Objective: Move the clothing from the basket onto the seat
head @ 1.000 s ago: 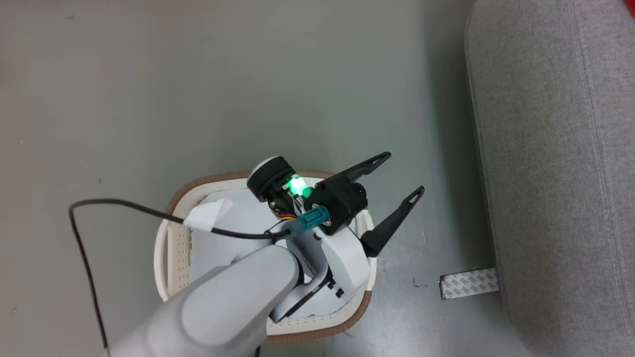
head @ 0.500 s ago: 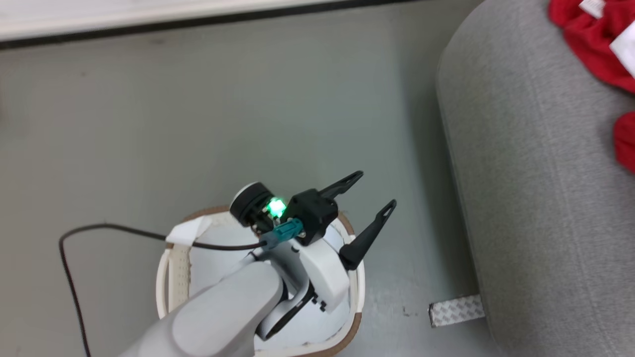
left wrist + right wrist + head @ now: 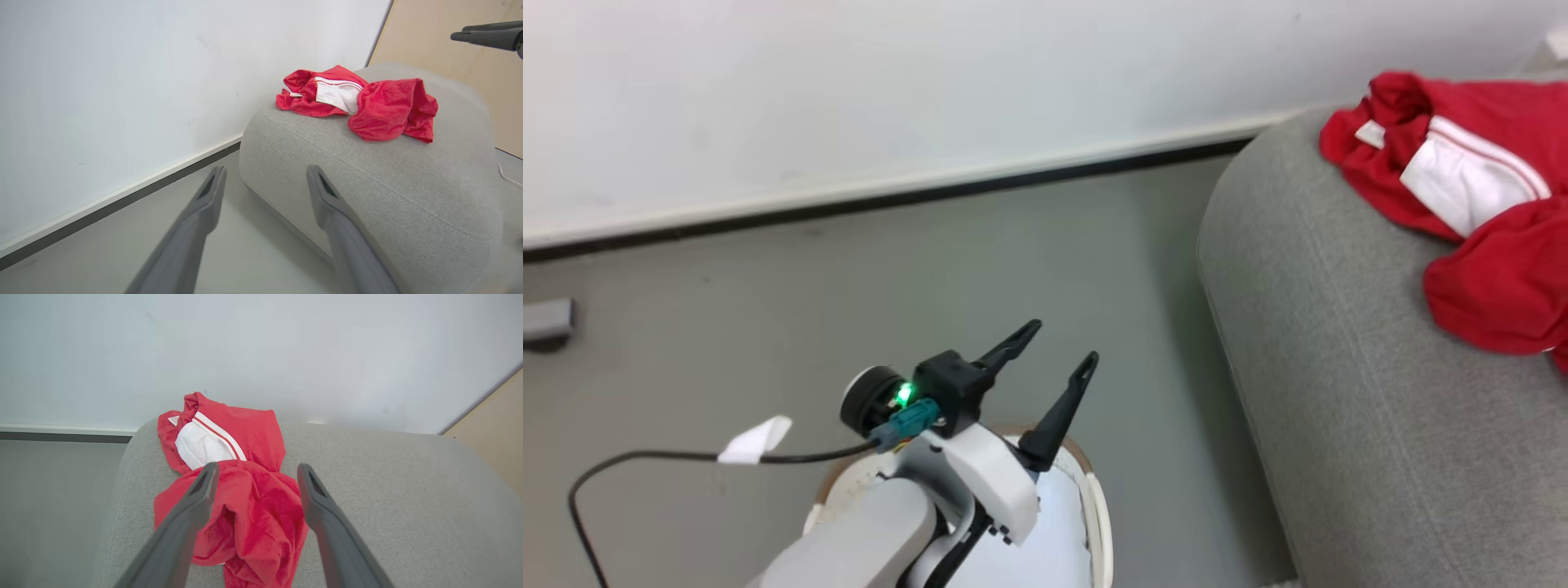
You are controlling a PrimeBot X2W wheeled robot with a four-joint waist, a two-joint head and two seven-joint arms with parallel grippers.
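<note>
At two o'clock in head view, clothing [image 3: 1462,188] lying bunched on seat [image 3: 1339,367]; basket [image 3: 1097,506] at six o'clock showing pale lining [image 3: 1054,543]; left gripper [image 3: 1062,343] hovering spread, empty; right gripper [image 3: 257,468] gaping, empty, pointing at clothing; transfer seeming finished; next calling for arms retracting clear.

Grey forearm [image 3: 866,539], black cable [image 3: 670,455], teal connector [image 3: 907,422], black left gripper [image 3: 1064,340].
</note>
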